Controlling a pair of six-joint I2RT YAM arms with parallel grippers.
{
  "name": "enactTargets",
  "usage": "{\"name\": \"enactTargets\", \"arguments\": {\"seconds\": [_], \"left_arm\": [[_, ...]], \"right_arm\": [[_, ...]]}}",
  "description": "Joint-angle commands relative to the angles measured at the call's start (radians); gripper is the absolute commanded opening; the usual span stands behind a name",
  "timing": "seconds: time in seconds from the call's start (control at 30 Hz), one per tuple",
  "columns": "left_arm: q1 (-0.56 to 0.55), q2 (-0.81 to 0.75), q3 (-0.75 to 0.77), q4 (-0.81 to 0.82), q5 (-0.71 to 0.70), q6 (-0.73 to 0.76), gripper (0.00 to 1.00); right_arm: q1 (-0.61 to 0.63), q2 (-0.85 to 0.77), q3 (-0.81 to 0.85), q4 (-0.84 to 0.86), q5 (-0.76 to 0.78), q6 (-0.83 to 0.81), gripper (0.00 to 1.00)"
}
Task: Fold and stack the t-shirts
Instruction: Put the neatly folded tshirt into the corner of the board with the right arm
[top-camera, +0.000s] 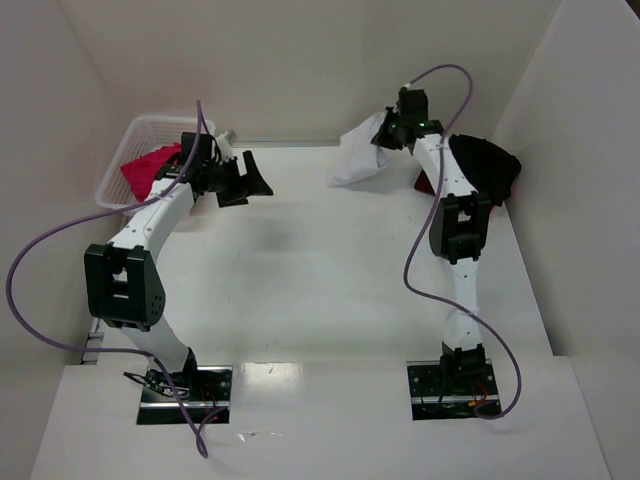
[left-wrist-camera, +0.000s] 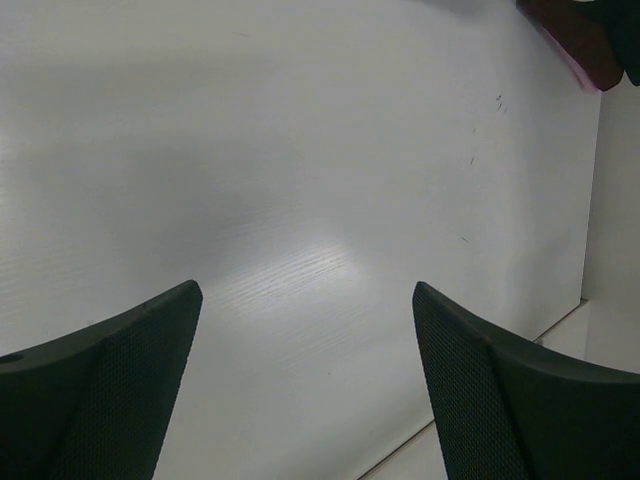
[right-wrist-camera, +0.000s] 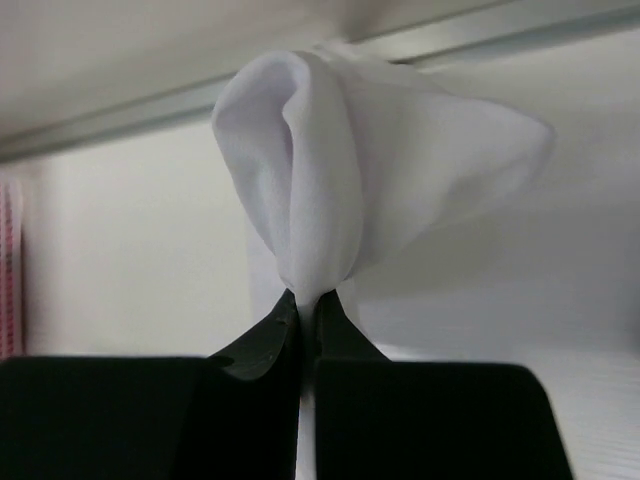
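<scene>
Right wrist — right gripper (right-wrist-camera: 308, 300) clamped on partly hidden white t-shirt (right-wrist-camera: 380, 170) — left gripper (left-wrist-camera: 305, 290) spread.

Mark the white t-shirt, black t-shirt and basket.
white t-shirt (top-camera: 358, 158): top external view, middle of the bunched cloth.
black t-shirt (top-camera: 494, 166): top external view, centre of the heap.
basket (top-camera: 150, 121): top external view, far rim.

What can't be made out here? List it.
Top view: the left arm covers part of the pink t-shirt in the basket; the right arm and black t-shirt hide most of the dark red t-shirt.
Left wrist view: the top edge cuts it off.
Right wrist view: the right pincer hides part of the white t-shirt.
</scene>
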Motion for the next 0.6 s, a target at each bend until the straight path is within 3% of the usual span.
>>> {"name": "enactTargets", "arguments": {"seconds": [0.0,0.33,0.57], "left_arm": [[0.014,-0.018,0.050,0.007,0.042,0.030,0.94],[0.014,0.048,0.106,0.025,0.071,0.030,0.94],[0.014,0.111,0.136,0.045,0.103,0.021,0.94]], "right_arm": [[-0.095,-0.016,0.072,-0.107,0.082,-0.059,0.00],[-0.267,-0.067,0.233,-0.229,0.096,-0.139,0.00],[-0.379,-0.147,0.252,-0.229,0.096,-0.148,0.00]]}}
